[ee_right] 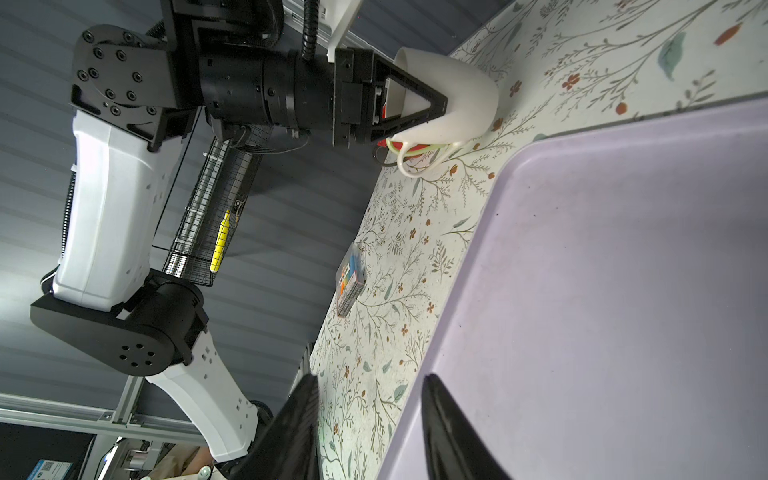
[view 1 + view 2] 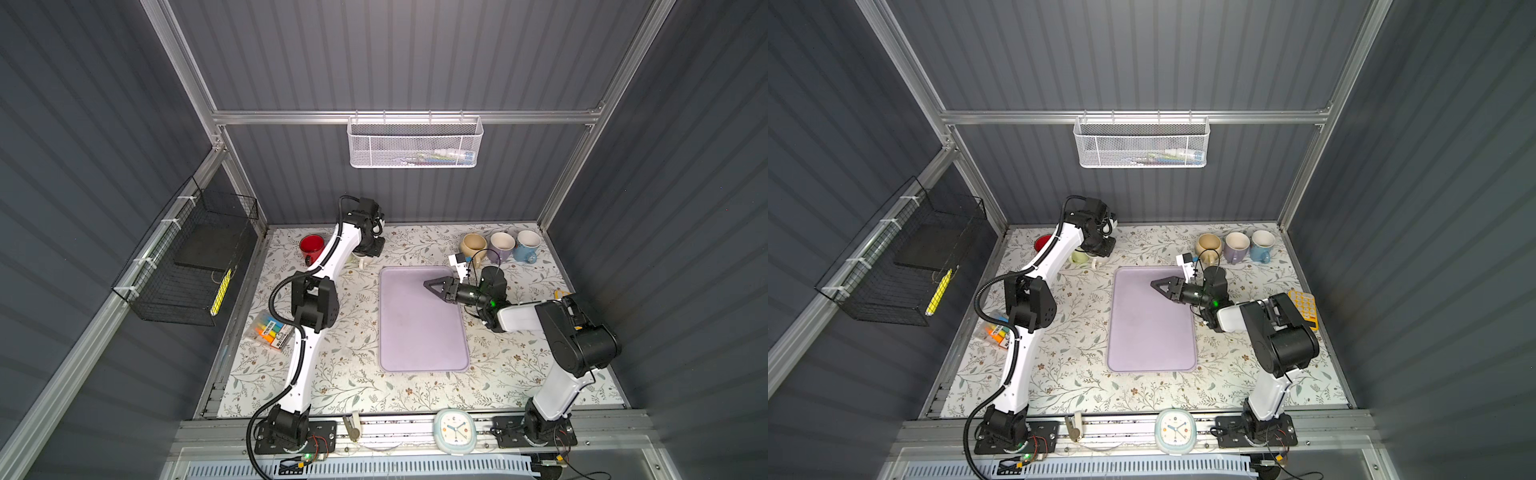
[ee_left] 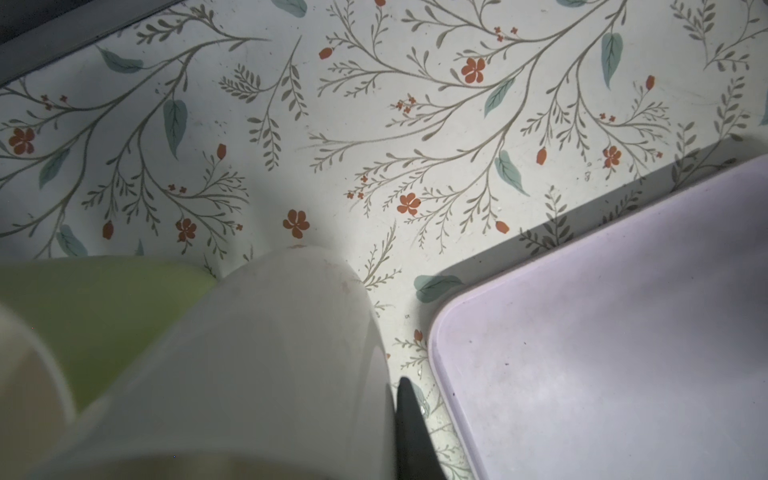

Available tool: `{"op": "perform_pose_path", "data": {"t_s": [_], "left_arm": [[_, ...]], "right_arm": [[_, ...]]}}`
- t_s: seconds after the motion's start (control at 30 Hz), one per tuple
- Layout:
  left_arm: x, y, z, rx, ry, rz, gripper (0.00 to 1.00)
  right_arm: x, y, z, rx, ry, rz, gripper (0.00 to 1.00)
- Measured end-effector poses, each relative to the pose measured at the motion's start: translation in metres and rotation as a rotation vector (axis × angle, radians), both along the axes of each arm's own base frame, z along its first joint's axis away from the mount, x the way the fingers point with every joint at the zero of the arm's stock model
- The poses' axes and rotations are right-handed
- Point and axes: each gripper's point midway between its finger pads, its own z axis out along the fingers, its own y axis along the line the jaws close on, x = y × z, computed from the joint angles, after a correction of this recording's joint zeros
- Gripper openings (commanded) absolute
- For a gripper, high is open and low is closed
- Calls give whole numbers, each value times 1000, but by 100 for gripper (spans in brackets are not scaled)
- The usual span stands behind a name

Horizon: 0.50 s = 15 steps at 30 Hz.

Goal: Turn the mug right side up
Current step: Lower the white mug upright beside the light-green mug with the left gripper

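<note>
Beside the tray corner, left pincer grips mug.

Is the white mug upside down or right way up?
Almost right way up: the white mug opens toward the left gripper pinching its rim from above, base down at the table.

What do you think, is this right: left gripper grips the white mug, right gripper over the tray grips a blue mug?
No: the right gripper over the tray is empty, as the right wrist view shows. The left gripper does grip the white mug.
</note>
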Motion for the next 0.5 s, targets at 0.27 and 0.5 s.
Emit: {"op": "perform_pose_path", "data": {"t_s": [0.27, 0.5], "left_arm": [[1, -2, -2, -9, 4, -4, 0], [1, -4, -10, -11, 17, -6, 0]], "right_arm": [[2, 1, -7, 5, 20, -2, 44], [2, 1, -9, 7, 22, -2, 44]]}}
